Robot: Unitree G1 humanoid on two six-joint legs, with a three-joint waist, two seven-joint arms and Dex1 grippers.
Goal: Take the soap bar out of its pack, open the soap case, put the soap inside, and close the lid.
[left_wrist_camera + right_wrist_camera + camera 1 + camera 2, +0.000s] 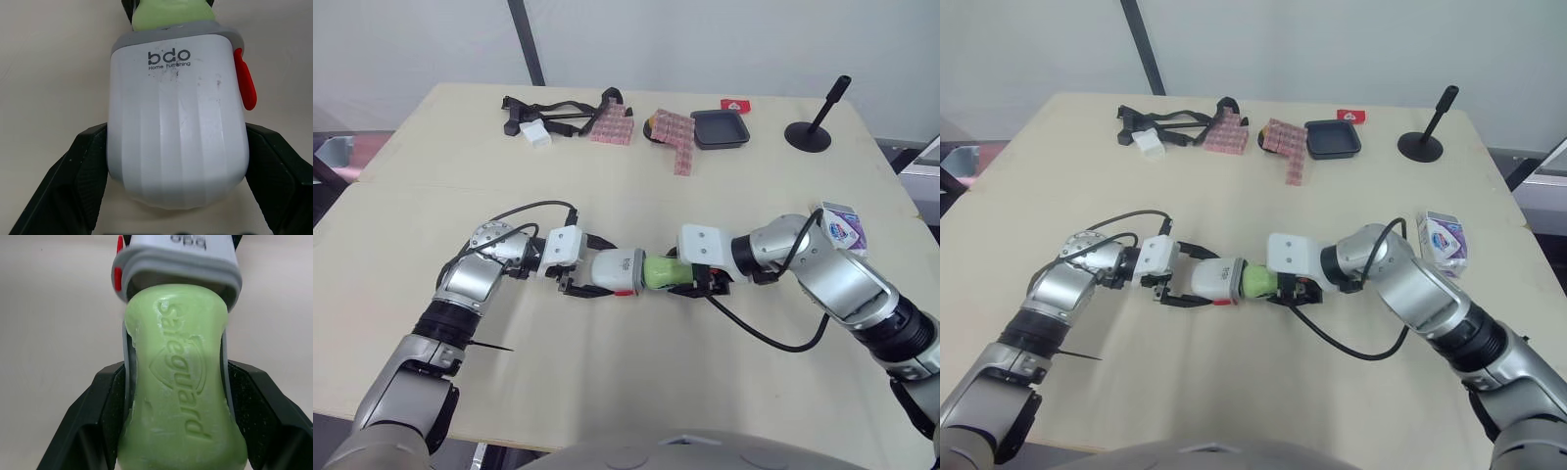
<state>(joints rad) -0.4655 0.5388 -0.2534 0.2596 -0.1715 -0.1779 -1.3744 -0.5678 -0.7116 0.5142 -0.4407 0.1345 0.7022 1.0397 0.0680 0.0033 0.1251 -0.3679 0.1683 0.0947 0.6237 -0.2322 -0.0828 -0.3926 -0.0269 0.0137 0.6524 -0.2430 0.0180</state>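
Fingers (83,171) of the left gripper (597,274) are clamped on the 2 sides of the white soap case (619,269), near the middle of the table (607,382). The green soap bar (658,271) is almost wholly out of the case's mouth. The right gripper (685,273) grips the sides of the grey tray under the bar. To seat it well, I'd keep both wrists in 1 line, hold the case still and push straight, so the bar doesn't jam on the rim. The soap pack (842,227) lies far right.

Near the front centre of the tabletop (607,382) the soap case (615,271) was held up with the soap bar (664,271) projecting from its right end, the pack (842,227) far to the right, and straps (553,117), tray (720,128) and stand (810,132) ranged left to right along the rear.
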